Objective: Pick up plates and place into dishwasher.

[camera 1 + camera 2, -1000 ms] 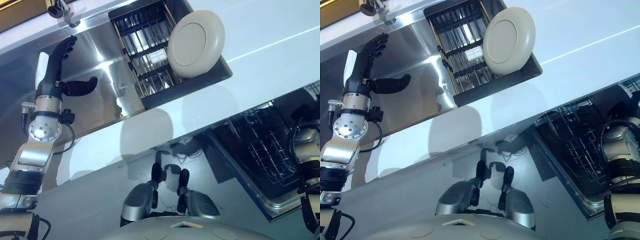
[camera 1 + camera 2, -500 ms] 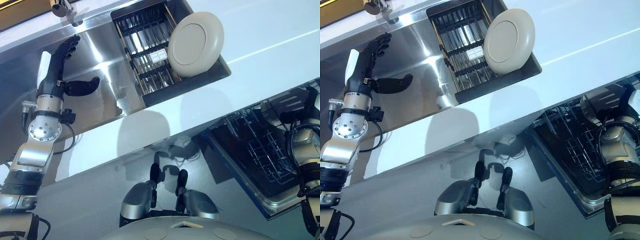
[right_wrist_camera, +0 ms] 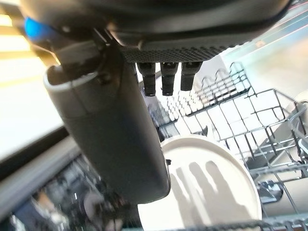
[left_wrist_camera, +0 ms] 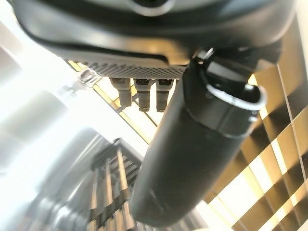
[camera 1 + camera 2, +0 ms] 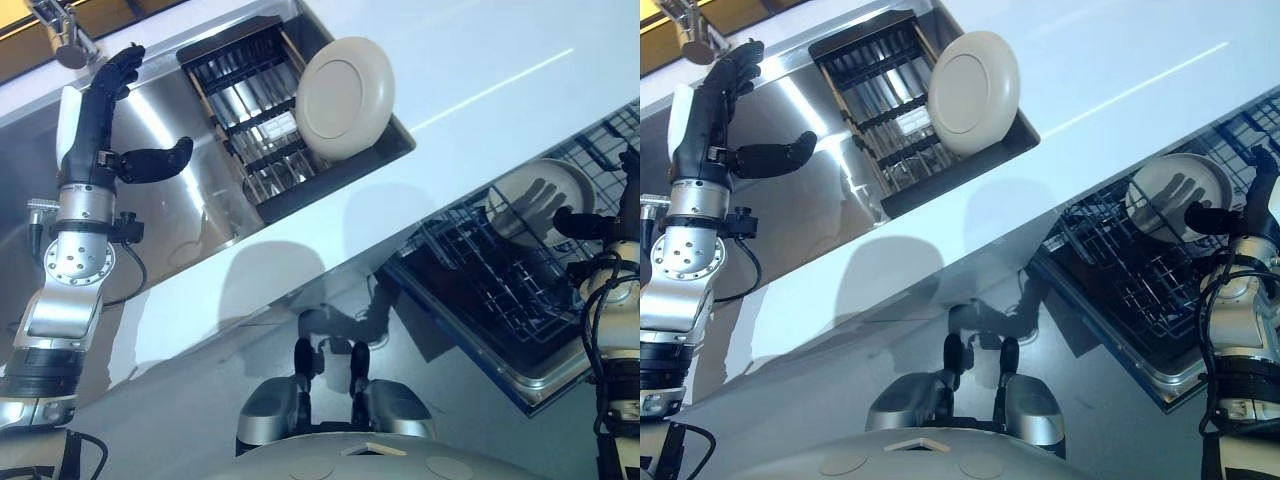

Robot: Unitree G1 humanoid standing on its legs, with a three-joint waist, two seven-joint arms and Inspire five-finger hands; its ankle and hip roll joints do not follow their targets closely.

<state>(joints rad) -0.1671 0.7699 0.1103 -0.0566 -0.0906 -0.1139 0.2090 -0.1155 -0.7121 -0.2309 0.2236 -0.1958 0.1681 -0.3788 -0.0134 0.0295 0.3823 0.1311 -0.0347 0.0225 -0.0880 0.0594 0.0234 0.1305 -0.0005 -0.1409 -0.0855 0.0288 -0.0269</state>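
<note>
In the dishwasher rack (image 5: 1110, 290), just before the right robot hand (image 5: 1230, 215), a pale plate (image 5: 1175, 195) rests among the wires. Its round face is turned toward the palm of this robot hand, and the shadow of the fingers falls on it. The plate is tilted, not flat; how steep it stands I cannot tell. In the right wrist view the plate (image 3: 207, 183) lies past the straight fingers (image 3: 166, 77) and the thumb, with a gap between; the right robot hand is spread and holds nothing.

A second plate (image 5: 345, 98) leans in the drying rack (image 5: 245, 110) inside the sink (image 5: 180, 200). It lies aslant, more flat than upright, with the underside and foot ring turned toward the camera and the rim resting against the sink wall beside the white worktop (image 5: 480, 70). This plate is well apart from the left robot hand (image 5: 95, 140), on the far side of the drying rack from it.

The left robot hand is raised over the bare steel of the sink, near the tap (image 5: 60, 30). Its fingers are stretched out straight and the thumb sticks out to the side, so it is spread too and touches nothing. In the left wrist view the bars of the drying rack (image 4: 108, 192) show beyond its thumb.
</note>
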